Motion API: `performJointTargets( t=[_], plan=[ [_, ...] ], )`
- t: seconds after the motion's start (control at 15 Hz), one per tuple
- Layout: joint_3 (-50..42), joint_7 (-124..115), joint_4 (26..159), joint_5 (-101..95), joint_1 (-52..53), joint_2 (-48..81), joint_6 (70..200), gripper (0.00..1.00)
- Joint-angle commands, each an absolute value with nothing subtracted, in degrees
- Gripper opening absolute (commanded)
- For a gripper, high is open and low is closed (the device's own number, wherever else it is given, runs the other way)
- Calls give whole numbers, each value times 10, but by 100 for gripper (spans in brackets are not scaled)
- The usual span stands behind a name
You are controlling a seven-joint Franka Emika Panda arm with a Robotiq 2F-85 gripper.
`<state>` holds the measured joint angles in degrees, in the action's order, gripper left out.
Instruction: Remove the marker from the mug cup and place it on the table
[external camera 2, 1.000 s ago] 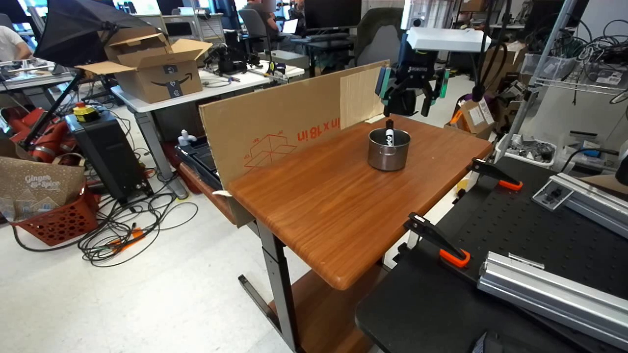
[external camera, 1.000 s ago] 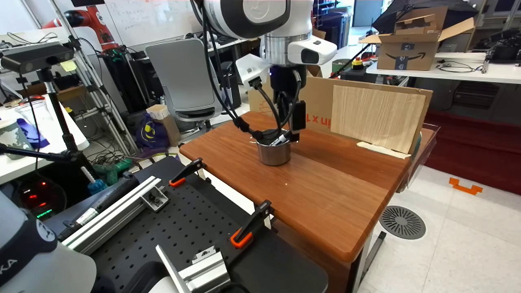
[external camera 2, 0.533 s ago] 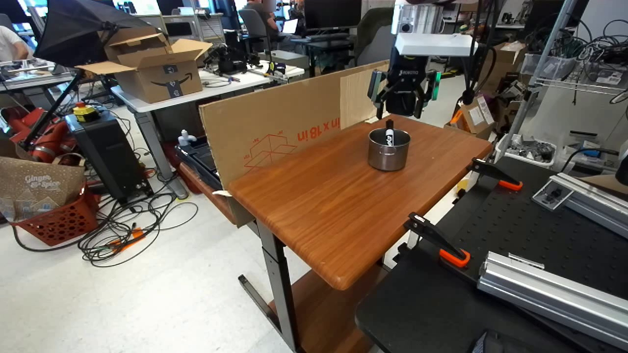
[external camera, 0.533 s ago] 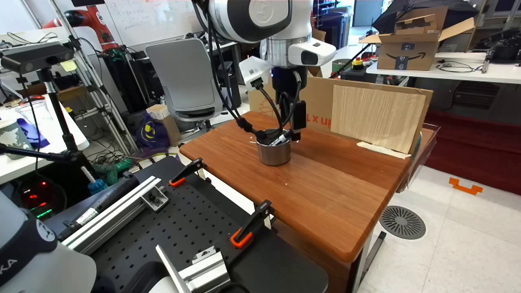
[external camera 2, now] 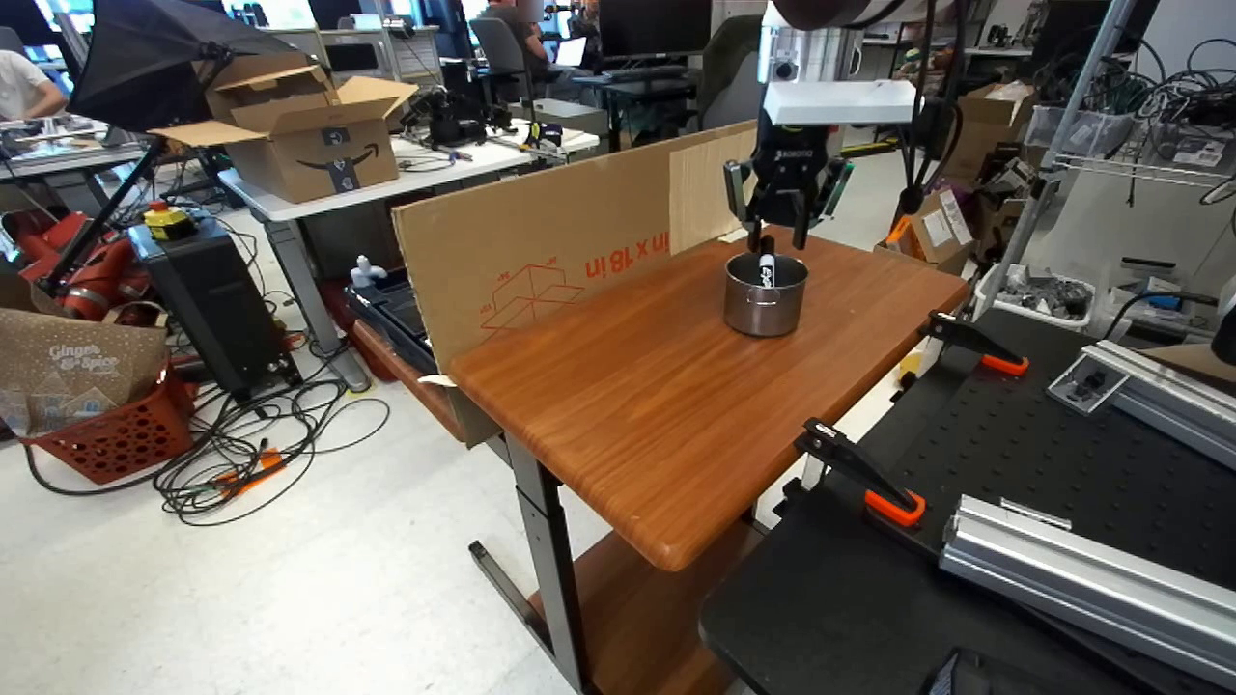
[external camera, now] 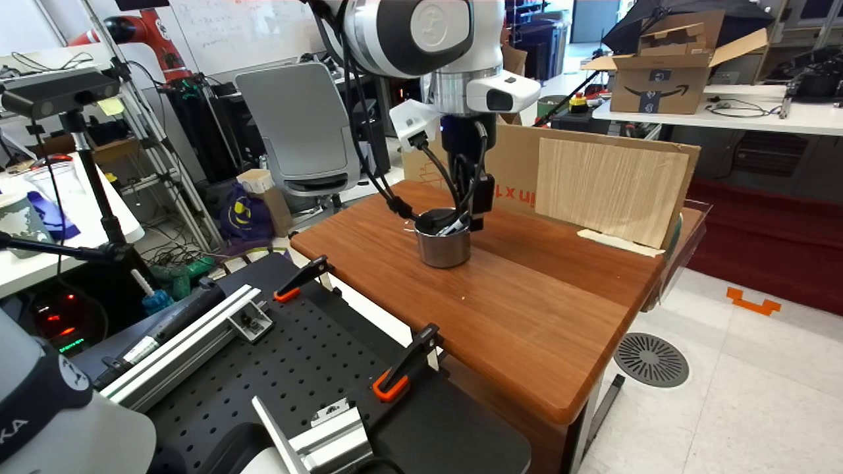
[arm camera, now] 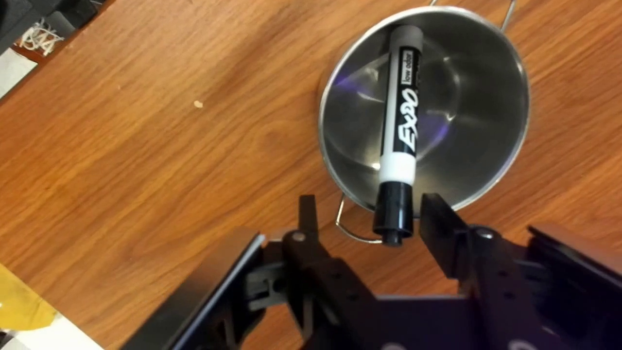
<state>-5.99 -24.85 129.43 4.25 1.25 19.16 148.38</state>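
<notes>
We are bringing the gripper (arm camera: pixel 368 209) lower, its jaws standing apart, to the Expo marker (arm camera: pixel 402 121) in the metal cup (arm camera: pixel 491 107); probably we are nearing the grasp.

i count one marker (arm camera: pixel 401 126), one mug cup (arm camera: pixel 486 126), two wire handles (arm camera: pixel 347 232) at its one and seven o'clock in my wrist view, two fingers (arm camera: pixel 440 233) on my gripper (arm camera: pixel 369 211), one reddish-brown table (external camera 2: pixel 628 415), two black-and-orange clamps (external camera 2: pixel 855 461).

Got an open cardboard box (external camera: pixel 662 76) at 2 o'clock in an exterior view, grey chair (external camera: pixel 296 125) 10-ish, floor grate (external camera: pixel 652 359) at 4.
</notes>
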Motion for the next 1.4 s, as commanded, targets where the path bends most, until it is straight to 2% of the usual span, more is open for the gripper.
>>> performJointTargets(
  t=[0.0, 0.2, 0.27, 0.33, 1.0, 1.33],
  plan=[
    [-73, -270, 1281, 19, 26, 205, 1483, 27],
    [-72, -268, 1280, 20, 26, 203, 1483, 3],
    [-72, -267, 1279, 22, 25, 202, 1483, 1],
    [-71, -264, 1279, 24, 24, 199, 1484, 5],
    [-43, -202, 1314, 88, -6, 123, 1496, 5],
    [-22, -106, 1335, 213, -29, 51, 1483, 5]
  ],
)
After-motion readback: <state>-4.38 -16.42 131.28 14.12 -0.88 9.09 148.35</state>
